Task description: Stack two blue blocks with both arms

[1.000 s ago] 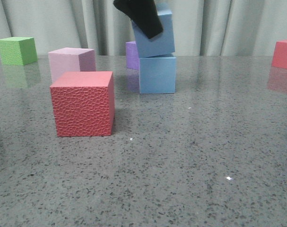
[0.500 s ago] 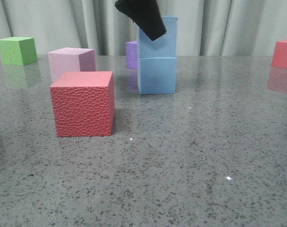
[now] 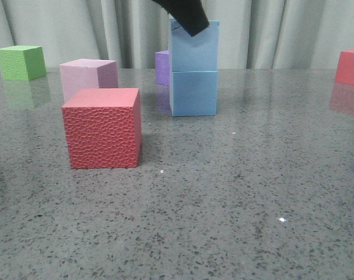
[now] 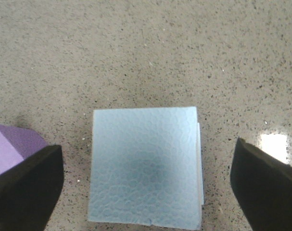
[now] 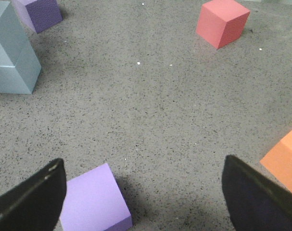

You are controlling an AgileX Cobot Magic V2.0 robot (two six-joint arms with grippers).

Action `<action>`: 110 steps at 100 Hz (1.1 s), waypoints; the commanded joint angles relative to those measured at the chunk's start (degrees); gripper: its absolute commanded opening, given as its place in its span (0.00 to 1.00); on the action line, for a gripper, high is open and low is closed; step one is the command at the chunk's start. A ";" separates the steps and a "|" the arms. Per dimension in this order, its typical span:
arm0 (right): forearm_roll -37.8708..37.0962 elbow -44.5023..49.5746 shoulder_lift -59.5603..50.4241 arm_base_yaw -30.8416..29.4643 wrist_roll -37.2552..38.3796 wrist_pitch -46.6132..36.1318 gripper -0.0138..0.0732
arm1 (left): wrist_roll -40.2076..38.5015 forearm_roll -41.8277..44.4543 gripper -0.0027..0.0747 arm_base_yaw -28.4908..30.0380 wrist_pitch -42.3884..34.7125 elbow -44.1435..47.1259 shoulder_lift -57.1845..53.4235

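Blocks first: we see the upper blue block (image 3: 193, 45) sitting squarely on the lower blue block (image 3: 193, 93) toward the far middle of the worktop (image 3: 223, 192), their edges nearly flush, so we judge the stacking itself done and the step in hand to be the release and lift-off. In the left wrist view the left pincer (image 4: 150, 180) stands directly above the stack, its fingers (image 4: 25, 185) spread wide on either side and clear of the top face of the upper block, holding nothing. From the front only a dark tip of that pincer shows over the top edge of the stack, so we cannot tell there whether it touches the foam. What the next move calls for, in our judgement, is a straight rise that does not brush the light upper block sideways. The right pincer (image 5: 143, 195) hangs spread apart and empty over another part of the worktop, above a lilac cube (image 5: 95, 199), with the stack well away from it. A darker purple cube (image 3: 161, 67) is mostly hidden behind the stack, and both arms are cut off by the frame, so we cannot make out their posture.
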 commanded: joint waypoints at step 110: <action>-0.91 -1.35 0.14 -0.39 -0.33 -3.36 0.90 | -38.87 1.15 0.90 19.68 0.53 -2.83 -17.73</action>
